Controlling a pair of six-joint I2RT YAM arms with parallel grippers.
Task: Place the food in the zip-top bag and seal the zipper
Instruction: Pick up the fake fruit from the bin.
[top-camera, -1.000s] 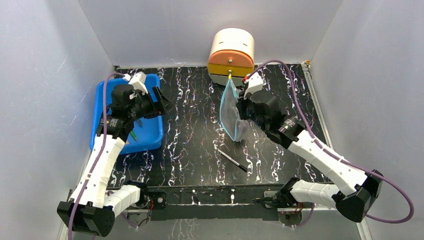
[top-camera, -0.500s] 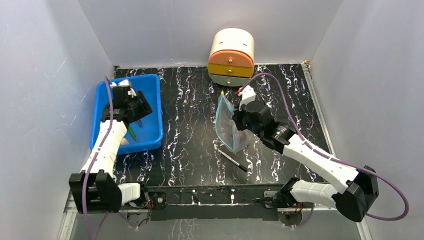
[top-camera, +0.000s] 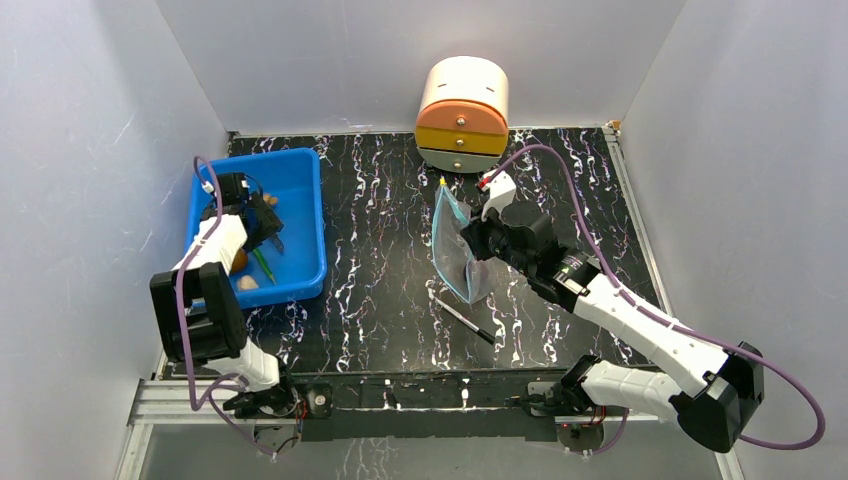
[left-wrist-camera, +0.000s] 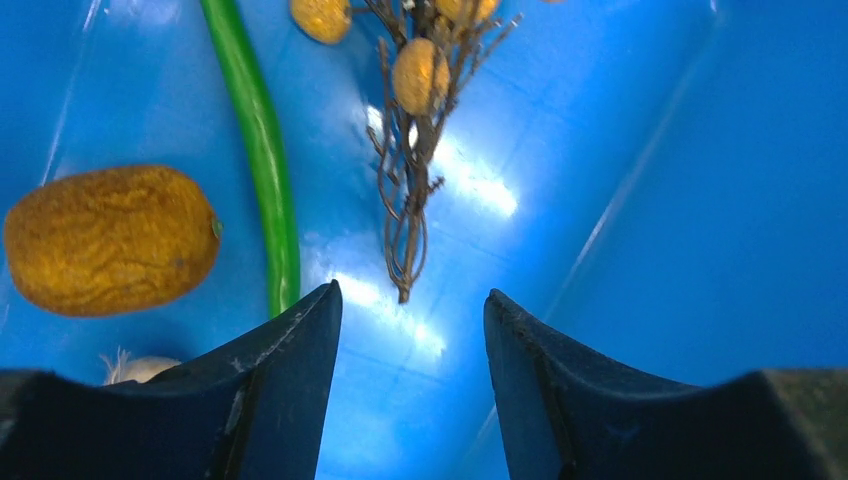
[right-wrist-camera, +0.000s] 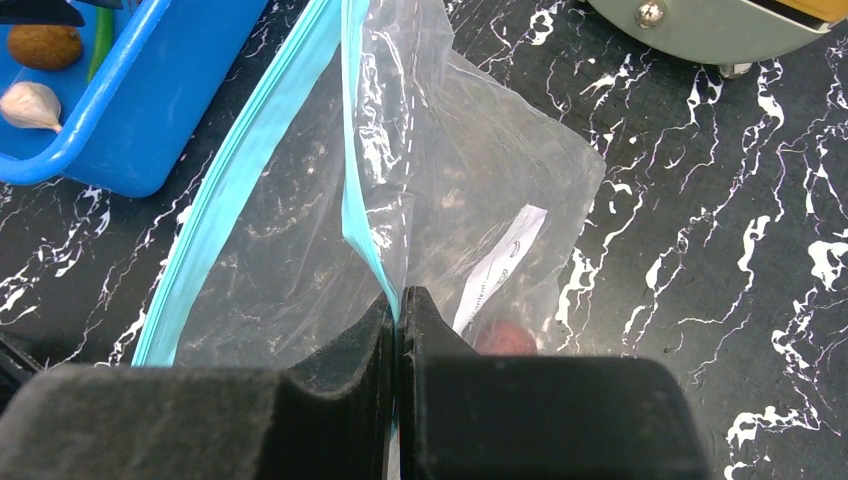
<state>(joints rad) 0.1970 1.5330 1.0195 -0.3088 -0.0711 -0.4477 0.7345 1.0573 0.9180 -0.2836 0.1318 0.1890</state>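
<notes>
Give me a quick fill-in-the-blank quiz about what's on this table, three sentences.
1. The right hand pinches the clear ____ by its teal strip.
2. The left hand hangs open over the ____ tray.
3. The black pen lies on the ____.
Missing words: bag; blue; table.

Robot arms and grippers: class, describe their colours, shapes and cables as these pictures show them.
The left arm and right arm both have white shell segments joined by bulky black joints, and a purple cable runs along each. The left gripper and right gripper each have two black, wedge-shaped fingers.
</notes>
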